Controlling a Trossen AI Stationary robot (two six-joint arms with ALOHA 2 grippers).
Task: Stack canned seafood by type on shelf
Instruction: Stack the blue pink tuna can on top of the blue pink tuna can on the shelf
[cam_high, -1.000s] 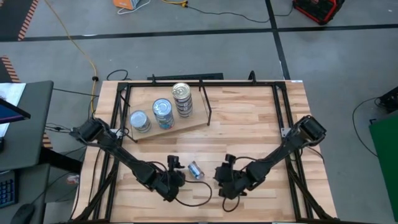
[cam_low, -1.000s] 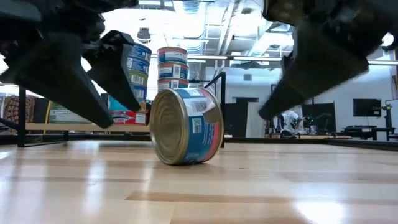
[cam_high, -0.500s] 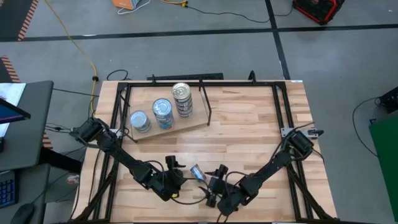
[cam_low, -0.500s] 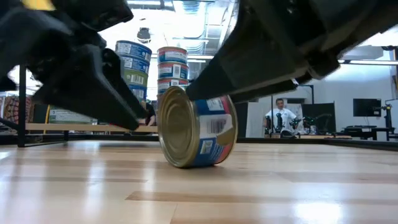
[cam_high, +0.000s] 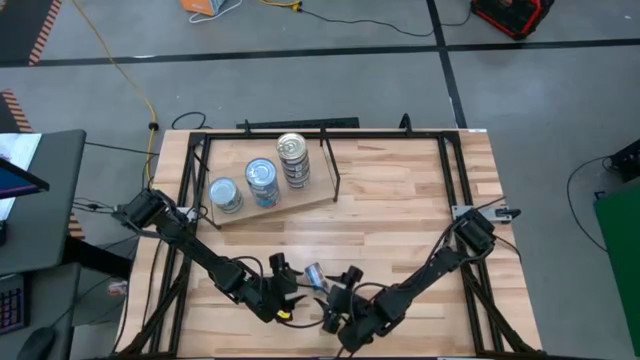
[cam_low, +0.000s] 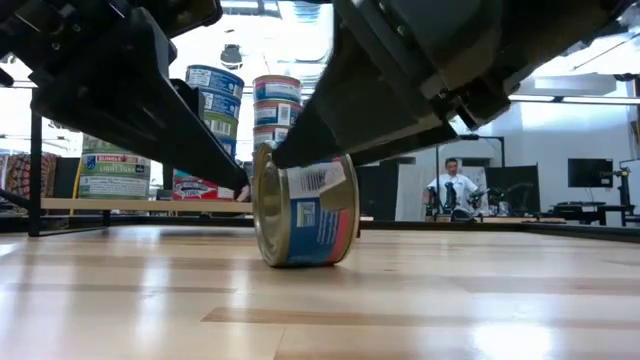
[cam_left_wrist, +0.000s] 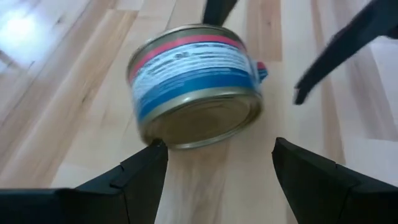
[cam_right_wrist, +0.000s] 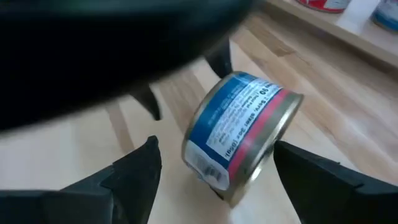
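Since a second ago the right arm has swung in from the lower right toward the frame's lower middle, and its pincer (cam_high: 335, 305) has spread wide; the left arm has barely shifted. Both pincers now flank one loose tin (cam_high: 314, 273) on the desk (cam_high: 400, 220), low and centre in the high view.

That tin stands on its edge, blue label with a red band, gold lid turned to the left in the low view (cam_low: 300, 208). Seen from the right wrist, the right pincer (cam_right_wrist: 214, 165) is released, a finger on either side of the tin and neither visibly pressing it. The left pincer (cam_left_wrist: 214, 165) is also released, its fingers apart just short of the tin (cam_left_wrist: 196, 84); the left fingers (cam_high: 282, 268) sit beside it in the high view.

At upper left of the high view, the shelf (cam_high: 270, 208) carries three stacks (cam_high: 262, 182), the tallest nearest the black rod (cam_high: 330, 170).

Judging by this, the step in hand is picking up the last stray tin. Next it probably needs one pincer to clench across the tin's rims without letting it roll, while the other backs off. Then comes a lift to the stack whose labels match; which stack that is I cannot tell from here.
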